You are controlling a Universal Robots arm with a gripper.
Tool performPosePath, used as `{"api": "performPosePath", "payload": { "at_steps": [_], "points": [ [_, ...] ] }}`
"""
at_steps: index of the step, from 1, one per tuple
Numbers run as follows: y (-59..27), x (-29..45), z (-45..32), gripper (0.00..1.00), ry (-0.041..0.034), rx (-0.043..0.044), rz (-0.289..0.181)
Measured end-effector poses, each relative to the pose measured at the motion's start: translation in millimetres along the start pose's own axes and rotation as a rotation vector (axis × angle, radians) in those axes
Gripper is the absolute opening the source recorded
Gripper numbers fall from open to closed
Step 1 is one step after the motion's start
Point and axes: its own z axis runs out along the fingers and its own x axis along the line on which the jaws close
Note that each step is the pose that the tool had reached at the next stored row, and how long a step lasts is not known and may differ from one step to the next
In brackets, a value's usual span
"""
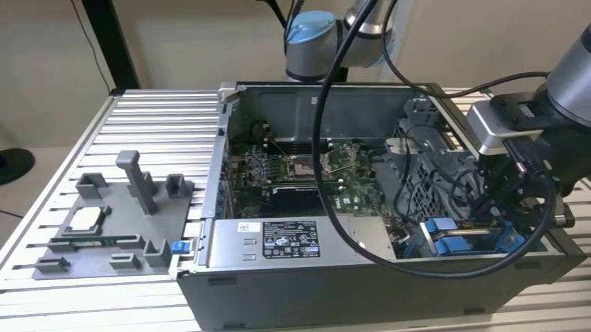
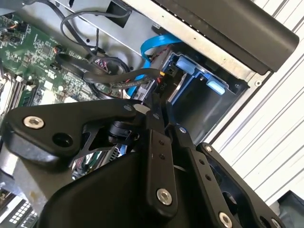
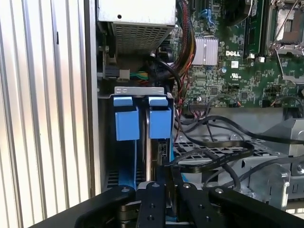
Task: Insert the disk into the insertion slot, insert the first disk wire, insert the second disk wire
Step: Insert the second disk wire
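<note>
So the tool [image 3: 167, 190] is hanging over the drive bay corner of the open PC case [image 1: 305, 290], around 4 o'clock in the exterior view. Its fingers [image 3: 154, 202] are looking pinched nearly together on a flat black cable connector [image 3: 161, 164], right against the back of the disk [image 3: 159, 121]. The disk is already sitting in the insertion slot [image 3: 126, 123], blue carrier tabs showing. The power supply [image 1: 277, 242] is sitting near the front wall.
</note>
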Motion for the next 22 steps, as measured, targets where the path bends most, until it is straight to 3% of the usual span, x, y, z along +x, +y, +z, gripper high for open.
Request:
{"api": "performPosePath", "payload": {
  "at_steps": [4, 22],
  "points": [
    [0.1, 0.2, 1.7, 0.0, -0.0005, 0.0145, -0.002],
    [4.9, -0.7, 7.8, 0.0, 0.0004, 0.0264, -0.001]
  ]
}}
